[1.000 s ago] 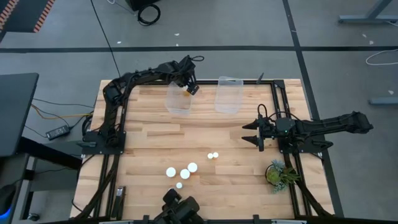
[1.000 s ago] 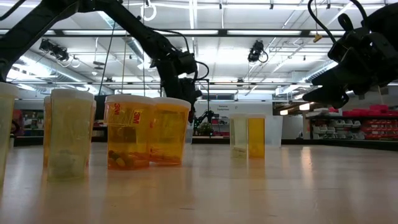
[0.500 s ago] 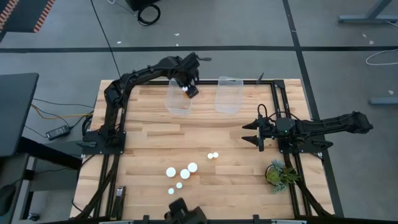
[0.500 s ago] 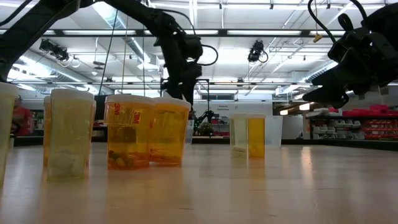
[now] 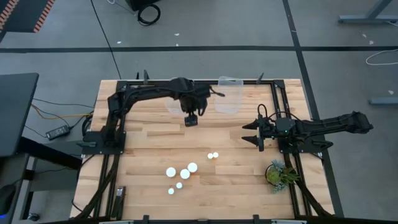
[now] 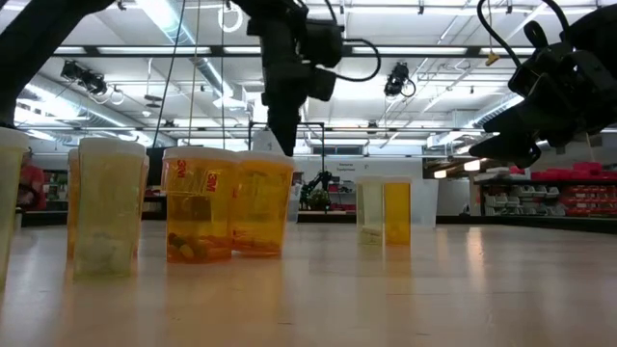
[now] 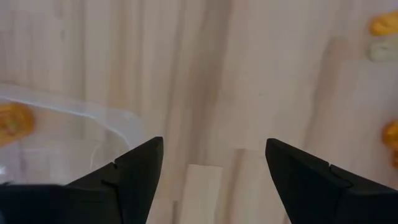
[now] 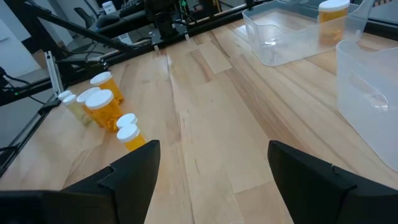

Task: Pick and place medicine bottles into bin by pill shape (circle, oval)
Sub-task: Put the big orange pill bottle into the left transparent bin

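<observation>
Several orange medicine bottles with white caps [image 5: 185,173] stand in a group on the table's near middle; they also show in the right wrist view [image 8: 102,99] and close up in the low view [image 6: 198,207]. One more bottle [image 8: 333,18] stands inside the left clear bin [image 5: 174,106]; it also shows in the left wrist view [image 7: 12,121]. My left gripper [image 5: 191,119] is open and empty, pointing down over bare wood just past the left bin's near edge [image 7: 214,180]. My right gripper [image 5: 252,132] is open and empty at the table's right.
A second clear bin [image 5: 228,94] stands at the far edge, right of the first. A small green plant [image 5: 278,173] sits at the near right. Black frame rails [image 5: 273,93] run along the table's edges. Bare wood lies between the bins and the bottle group.
My left gripper has moved from above the left bin toward the table's near edge. The bottle seen at its fingers a second ago is no longer there. My right arm has kept still.
</observation>
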`<action>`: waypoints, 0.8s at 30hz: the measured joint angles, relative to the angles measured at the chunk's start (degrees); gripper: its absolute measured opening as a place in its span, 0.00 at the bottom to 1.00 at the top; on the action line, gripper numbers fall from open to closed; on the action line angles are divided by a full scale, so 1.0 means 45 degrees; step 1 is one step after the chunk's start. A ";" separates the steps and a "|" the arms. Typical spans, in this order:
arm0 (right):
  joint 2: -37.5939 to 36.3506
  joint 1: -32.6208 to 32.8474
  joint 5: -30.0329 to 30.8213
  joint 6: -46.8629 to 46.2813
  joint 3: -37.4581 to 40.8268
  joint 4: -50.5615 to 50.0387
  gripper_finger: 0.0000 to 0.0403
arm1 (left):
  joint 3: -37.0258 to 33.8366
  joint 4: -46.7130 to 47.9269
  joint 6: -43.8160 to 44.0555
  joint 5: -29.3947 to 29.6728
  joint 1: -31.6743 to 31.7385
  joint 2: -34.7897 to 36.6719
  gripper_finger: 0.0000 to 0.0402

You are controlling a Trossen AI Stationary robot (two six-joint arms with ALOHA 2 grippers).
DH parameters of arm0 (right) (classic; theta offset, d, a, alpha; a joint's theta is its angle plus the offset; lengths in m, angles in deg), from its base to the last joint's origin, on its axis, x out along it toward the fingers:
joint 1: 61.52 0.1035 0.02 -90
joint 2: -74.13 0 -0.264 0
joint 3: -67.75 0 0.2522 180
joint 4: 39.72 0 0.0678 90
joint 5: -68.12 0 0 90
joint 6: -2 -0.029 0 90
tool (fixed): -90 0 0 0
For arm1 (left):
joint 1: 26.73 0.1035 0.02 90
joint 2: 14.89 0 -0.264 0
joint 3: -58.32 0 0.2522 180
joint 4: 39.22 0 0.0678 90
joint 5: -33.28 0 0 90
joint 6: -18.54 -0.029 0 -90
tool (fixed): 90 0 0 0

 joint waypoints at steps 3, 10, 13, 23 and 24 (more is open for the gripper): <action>-0.0002 -0.0002 0.0000 -0.0003 0.0001 -0.0004 0.76 | 0.0000 0.0136 0.0335 0.0017 -0.0649 0.0185 0.73; 0.0000 0.0000 0.0000 0.0000 0.0000 -0.0005 0.76 | 0.0000 0.0899 0.1628 0.0008 -0.1864 0.0431 0.73; -0.0003 -0.0002 0.0000 -0.0003 0.0004 -0.0005 0.76 | 0.0000 0.0970 0.2037 0.0019 -0.2349 0.0431 0.73; 0.0002 0.0003 0.0000 -0.0003 0.0000 -0.0005 0.76 | 0.0000 0.0889 0.3064 0.0019 -0.3521 0.0431 0.73; 0.0000 0.0002 0.0000 0.0000 0.0003 -0.0005 0.76 | 0.0000 0.0885 0.3225 0.0024 -0.3617 0.0431 0.73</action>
